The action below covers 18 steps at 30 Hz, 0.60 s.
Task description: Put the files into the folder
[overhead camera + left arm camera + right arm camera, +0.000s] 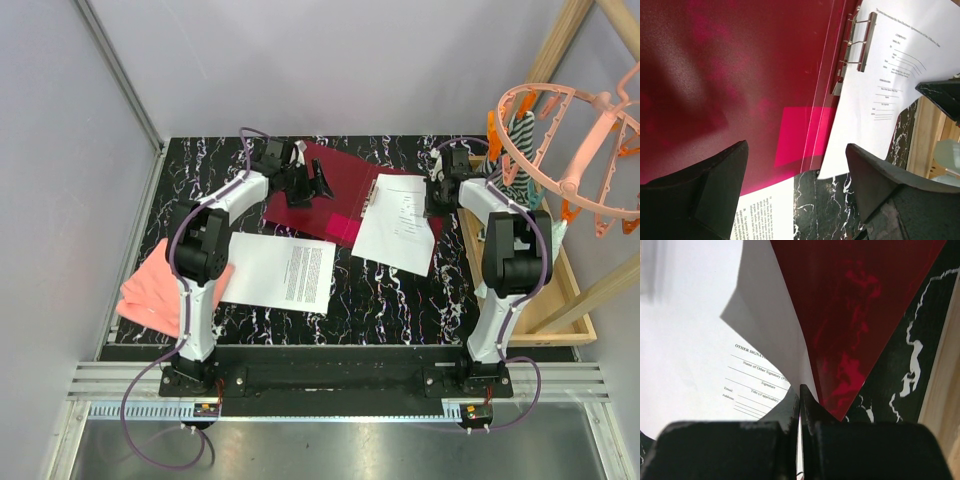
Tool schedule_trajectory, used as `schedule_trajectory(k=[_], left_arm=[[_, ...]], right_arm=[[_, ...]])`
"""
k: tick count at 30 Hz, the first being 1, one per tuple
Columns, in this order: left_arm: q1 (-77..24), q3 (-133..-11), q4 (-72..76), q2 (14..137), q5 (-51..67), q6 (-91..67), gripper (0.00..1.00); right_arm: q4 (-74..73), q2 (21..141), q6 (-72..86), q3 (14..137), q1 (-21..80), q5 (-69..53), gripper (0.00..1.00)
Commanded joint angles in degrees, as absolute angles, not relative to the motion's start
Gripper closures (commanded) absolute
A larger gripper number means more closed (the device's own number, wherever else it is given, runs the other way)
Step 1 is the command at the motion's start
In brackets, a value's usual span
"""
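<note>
Right wrist view — file sheet [690, 315] edge inside right tool [800, 392], folder [855, 300] cropped.

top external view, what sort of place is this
Probably a robot lab test cell: left arm and right arm bolted to a rail, black marbled table, plain grey walls boxing it in, staged props like the peach drying hanger.

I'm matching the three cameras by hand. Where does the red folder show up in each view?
Top external: the red folder lies open at the far centre of the table.
Left wrist: it fills the upper left of the picture.
Right wrist: it is a red wedge at top, centre to right.
Shared landmark: the signature sheet, which overlaps the folder's right half.
</note>
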<state>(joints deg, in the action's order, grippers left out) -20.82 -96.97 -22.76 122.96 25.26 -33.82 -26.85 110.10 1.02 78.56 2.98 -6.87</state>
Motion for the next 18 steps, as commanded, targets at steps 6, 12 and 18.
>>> schedule_trajectory(k=[6,12,18], left_arm=[[-21.4,-96.2,-21.2,118.0,26.7,-32.2,0.18],[-21.4,-96.3,-21.3,118.0,26.7,-32.3,0.18],[-21.8,-96.8,-21.3,118.5,26.8,-32.3,0.18]], right_arm=[[-27.7,114.2,-1.7,84.8,2.5,-6.3,1.00],[-27.9,115.3,-0.4,84.8,1.6,-4.8,1.00],[-27.9,115.6,-0.4,85.5,1.1,-5.3,1.00]])
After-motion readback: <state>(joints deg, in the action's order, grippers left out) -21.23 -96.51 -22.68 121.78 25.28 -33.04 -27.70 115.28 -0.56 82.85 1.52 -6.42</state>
